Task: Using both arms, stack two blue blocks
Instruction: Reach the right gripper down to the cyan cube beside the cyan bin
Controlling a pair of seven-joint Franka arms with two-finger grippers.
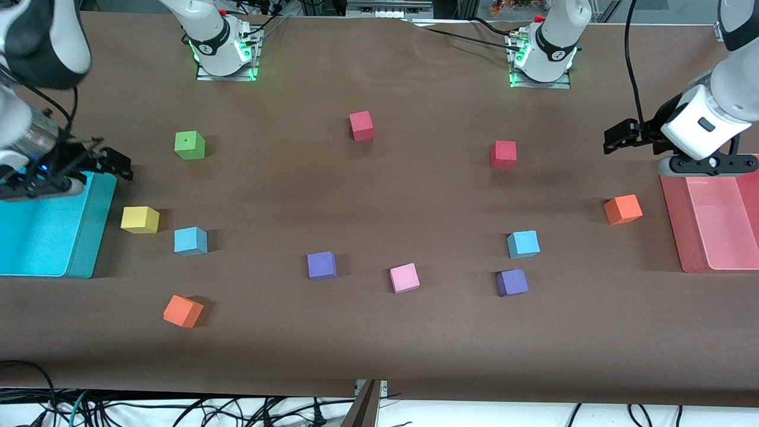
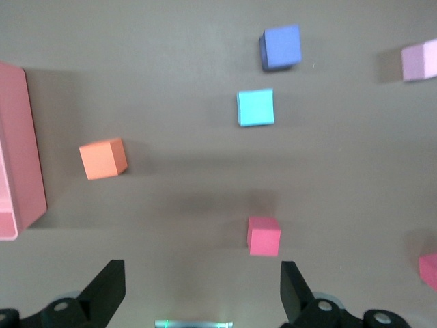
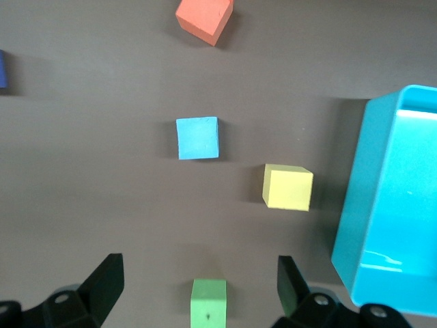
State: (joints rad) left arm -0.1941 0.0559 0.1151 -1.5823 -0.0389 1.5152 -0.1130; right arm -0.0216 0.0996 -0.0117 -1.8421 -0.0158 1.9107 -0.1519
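Two blue blocks lie flat on the desk (image 1: 379, 332), well apart: one blue block (image 1: 190, 241) beside the yellow cube (image 1: 140, 219), the other blue block (image 1: 523, 244) slightly turned (cubes, no long axis). Left gripper (image 1: 616, 137) hangs beside the pink tray (image 1: 711, 261), right gripper (image 1: 115, 166) beside the cyan bin (image 1: 89, 237); both fingers spread wide, empty.

Front view: high, across the table, facing both arm bases.
Left wrist view: looks down past the left gripper (image 2: 201, 294); shares one blue block (image 2: 255, 108) (image 1: 523, 244).
Right wrist view: down past the right gripper (image 3: 198, 290); shares the other blue block (image 3: 198, 138) (image 1: 190, 241).
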